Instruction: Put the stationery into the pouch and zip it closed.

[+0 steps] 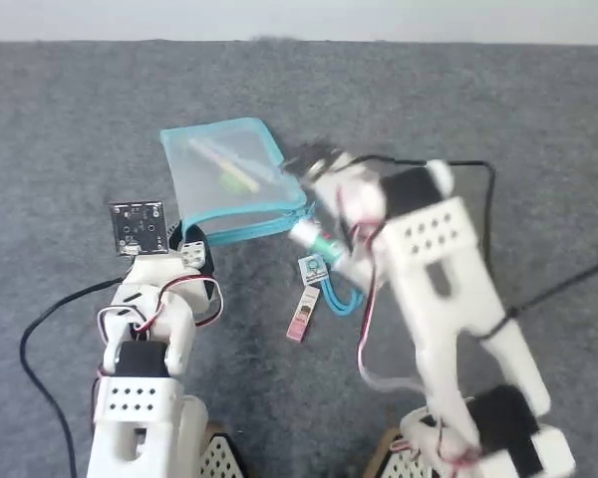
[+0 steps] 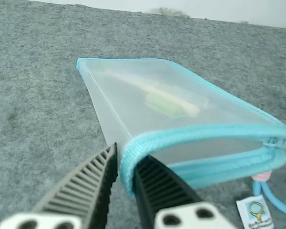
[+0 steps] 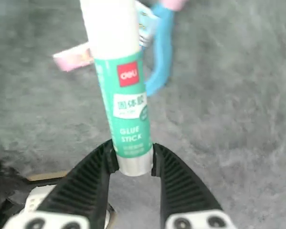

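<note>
The right gripper (image 3: 133, 160) clamps the glue stick (image 1: 315, 239) by its base only, mid-frame beside the pouch (image 1: 229, 184), whose lower corner the left gripper (image 2: 124, 167) pinches, so the stick could pivot and jam against the narrow mouth

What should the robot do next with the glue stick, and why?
Probably the right gripper should carry the glue stick to the zipper edge of the pouch and slide it in. The glue stick is clamped in that gripper, outside the pouch, while the left gripper pinches the pouch's corner.
</note>
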